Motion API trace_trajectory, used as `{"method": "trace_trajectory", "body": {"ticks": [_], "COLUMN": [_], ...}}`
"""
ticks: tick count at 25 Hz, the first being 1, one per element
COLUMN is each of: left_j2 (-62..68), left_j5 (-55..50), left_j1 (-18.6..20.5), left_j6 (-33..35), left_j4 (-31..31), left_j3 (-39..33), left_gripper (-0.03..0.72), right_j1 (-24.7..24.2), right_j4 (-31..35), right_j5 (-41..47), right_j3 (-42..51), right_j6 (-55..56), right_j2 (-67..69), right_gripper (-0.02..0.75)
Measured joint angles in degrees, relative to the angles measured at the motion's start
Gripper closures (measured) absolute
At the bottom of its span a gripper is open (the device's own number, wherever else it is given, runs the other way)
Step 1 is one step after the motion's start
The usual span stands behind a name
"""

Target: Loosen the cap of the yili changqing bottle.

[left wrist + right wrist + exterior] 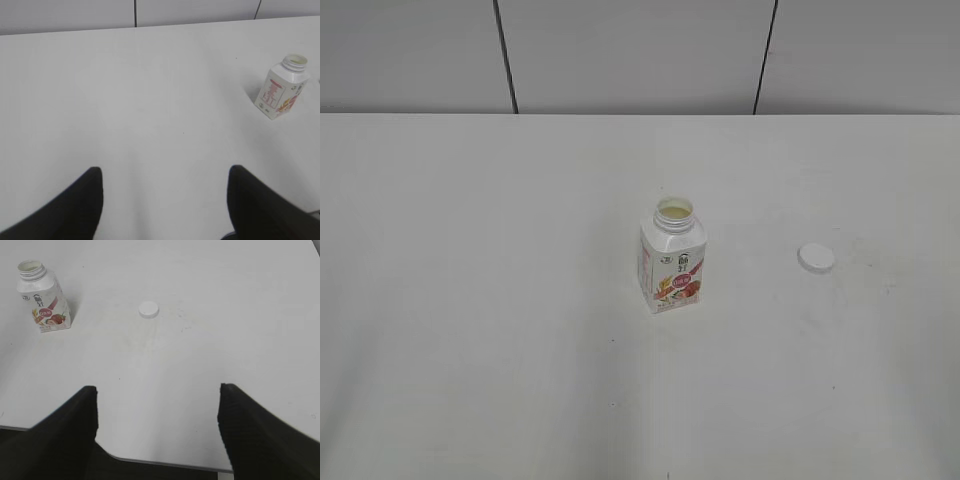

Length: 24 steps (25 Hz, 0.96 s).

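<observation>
The small white plastic bottle with its red fruit label (672, 263) stood upright mid-tabletop (470, 300), neck open. Its round white ribbed cap (816, 257) lay well apart toward my right arm. Both my jaws hung spread and empty, clear of both.

Label check | yili changqing bottle (672, 262) | you will find printed characters and red text panels on its sides | all too small to read | nothing else lettered
</observation>
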State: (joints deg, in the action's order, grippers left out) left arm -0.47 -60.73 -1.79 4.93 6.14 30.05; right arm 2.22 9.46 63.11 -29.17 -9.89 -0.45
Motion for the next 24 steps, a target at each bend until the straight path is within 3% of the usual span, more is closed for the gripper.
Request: {"method": "trace_trajectory", "body": {"ticks": [24], "left_j2": [0.00], "left_j5": [0.00], "left_j1": [0.00], "left_j6": [0.00], "left_j4": [0.17], "left_j3": [0.00], "left_gripper": [0.231], "right_j1": [0.00], "right_j4": [0.00], "right_j5": [0.00], "right_j3": [0.17], "right_j6": [0.01], "right_j2": [0.00], "right_gripper": [0.150]}}
